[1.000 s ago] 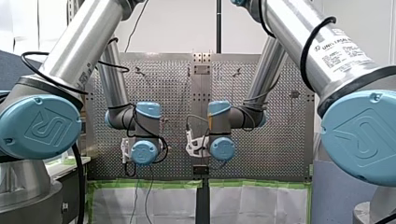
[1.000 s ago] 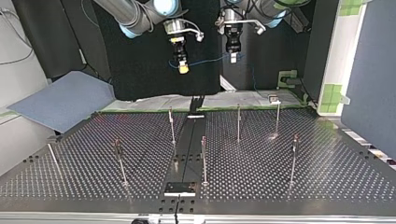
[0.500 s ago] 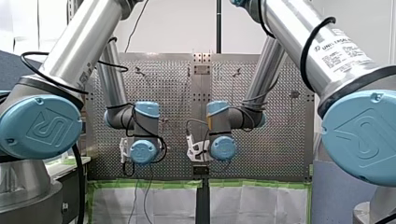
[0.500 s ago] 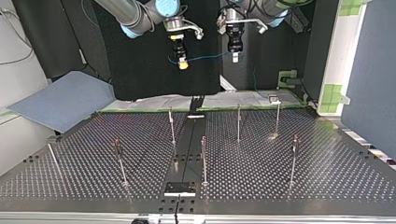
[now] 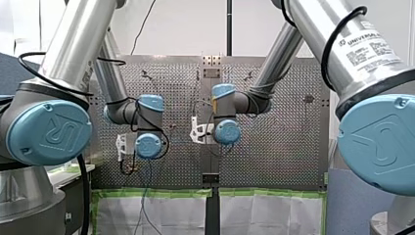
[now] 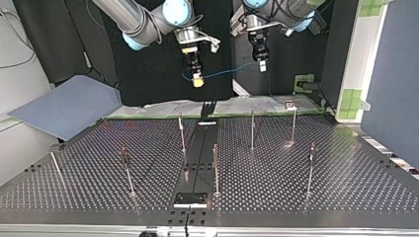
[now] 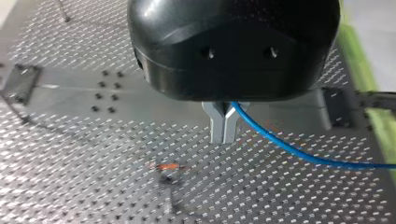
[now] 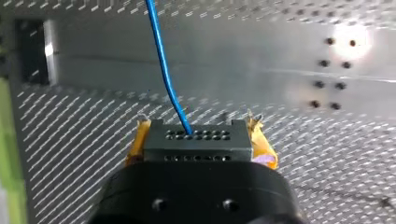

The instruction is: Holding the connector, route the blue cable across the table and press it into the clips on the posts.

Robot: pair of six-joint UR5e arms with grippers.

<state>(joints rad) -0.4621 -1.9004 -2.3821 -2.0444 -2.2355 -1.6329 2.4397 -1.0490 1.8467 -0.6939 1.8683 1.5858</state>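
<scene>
Right gripper (image 6: 197,80) hanging high over table (image 6: 296,173), pointing down, clamping connector (image 8: 196,142); left gripper (image 6: 260,65) at its 3 o'clock in top view, also pointing down, pinching blue cable (image 7: 280,143).

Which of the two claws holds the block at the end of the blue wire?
My right gripper, with yellow pads, clamps the connector; my left gripper only pinches the blue cable itself.

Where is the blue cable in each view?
Front view: too faint.
Top view: blue cable between my right pincer and my left pincer.
Left wrist view: running out from my left pincer.
Right wrist view: running ahead from the connector.
Shared landmark: the table's smooth centre strip.
</scene>
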